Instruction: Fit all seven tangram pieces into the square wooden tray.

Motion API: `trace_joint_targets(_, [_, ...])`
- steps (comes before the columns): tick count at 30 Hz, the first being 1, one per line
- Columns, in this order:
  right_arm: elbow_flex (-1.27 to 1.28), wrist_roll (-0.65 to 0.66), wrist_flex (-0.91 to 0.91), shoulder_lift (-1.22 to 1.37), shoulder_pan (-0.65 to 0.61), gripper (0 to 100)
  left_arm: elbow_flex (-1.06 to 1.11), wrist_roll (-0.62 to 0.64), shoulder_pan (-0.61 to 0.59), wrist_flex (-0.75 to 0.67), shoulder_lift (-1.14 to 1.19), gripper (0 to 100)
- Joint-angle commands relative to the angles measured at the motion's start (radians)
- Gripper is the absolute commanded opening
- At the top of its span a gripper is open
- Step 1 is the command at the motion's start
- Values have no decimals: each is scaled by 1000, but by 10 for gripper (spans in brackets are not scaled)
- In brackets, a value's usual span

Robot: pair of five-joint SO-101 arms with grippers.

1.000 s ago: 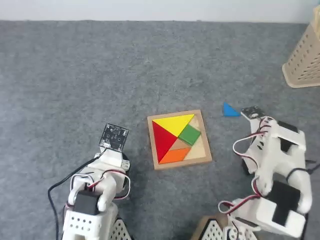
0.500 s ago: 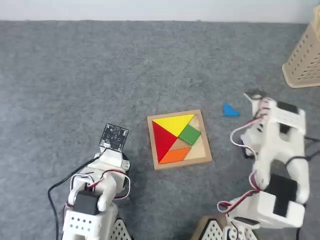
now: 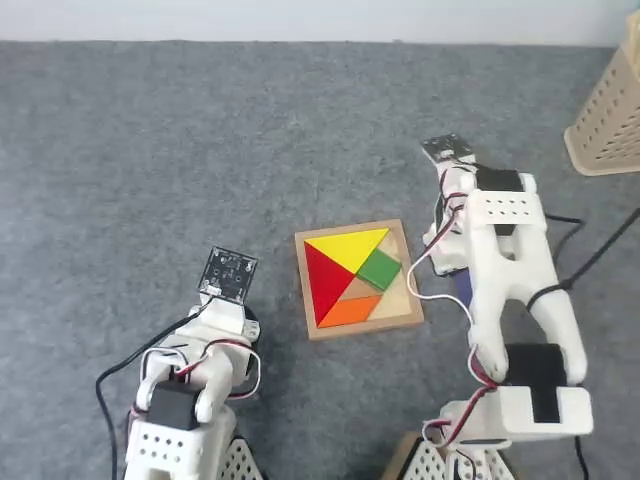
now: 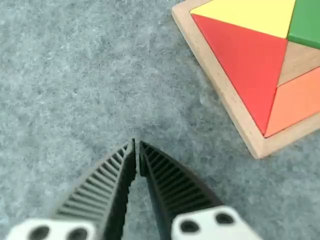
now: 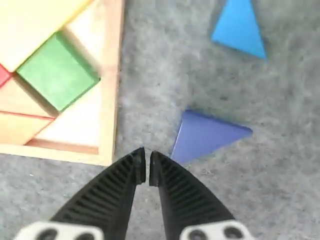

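Lying flat near the middle of the grey table [image 3: 150, 140]: the square wooden tray [image 3: 368, 326], carrying four pieces. Filling its far side, the yellow triangle [image 3: 350, 247]; running along its left side, the red triangle [image 3: 323, 280]; sitting right of centre, the green square [image 3: 380, 268]; lying at the near edge, the orange piece [image 3: 350, 311]. Showing bare wood over the tray's right and near-right part.

Hovering low over the table just right of the tray's near right corner: the right gripper [image 5: 146, 153], jaws pressing closed on nothing. Lying flat on the table just right of those tips and apart from the tray, the dark blue triangle [image 5: 205, 135]. Lying farther off beyond it, the light blue triangle [image 5: 239, 27], well apart from the tray's rim.

Hanging above bare table left of the tray's near left corner, apart from it: the left gripper [image 4: 136, 145], jaws closed and empty.

Standing at the far right edge, a beige perforated container [image 3: 610, 110].
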Motion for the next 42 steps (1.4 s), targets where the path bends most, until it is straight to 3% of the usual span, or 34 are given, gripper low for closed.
trace_joint_targets(1, [-51, 26, -2, -15, 13, 20, -18, 9, -6, 6, -20, 12])
trace_joint_targets(6, [-3, 64, 12, -19, 12, 150, -18, 9, -6, 6, -20, 12])
trace_joint_targets(9, [6, 86, 7, -18, 28, 179, -18, 9, -6, 6, -20, 12])
trace_joint_targets(16, [14, -345, -159, 76, 44, 179, -18, 9, -6, 6, -20, 12])
trace_joint_targets(18, [-15, -410, -170, 113, 30, 180, -18, 9, -6, 6, -20, 12])
trace_joint_targets(23, [-55, -422, -165, 185, 15, 180, -18, 9, -6, 6, -20, 12])
trace_joint_targets(32, [-34, -416, -159, 259, 124, 180, -18, 9, -6, 6, -20, 12])
trace_joint_targets(42, [118, -359, -180, 33, 171, 178, -18, 9, -6, 6, -20, 12])
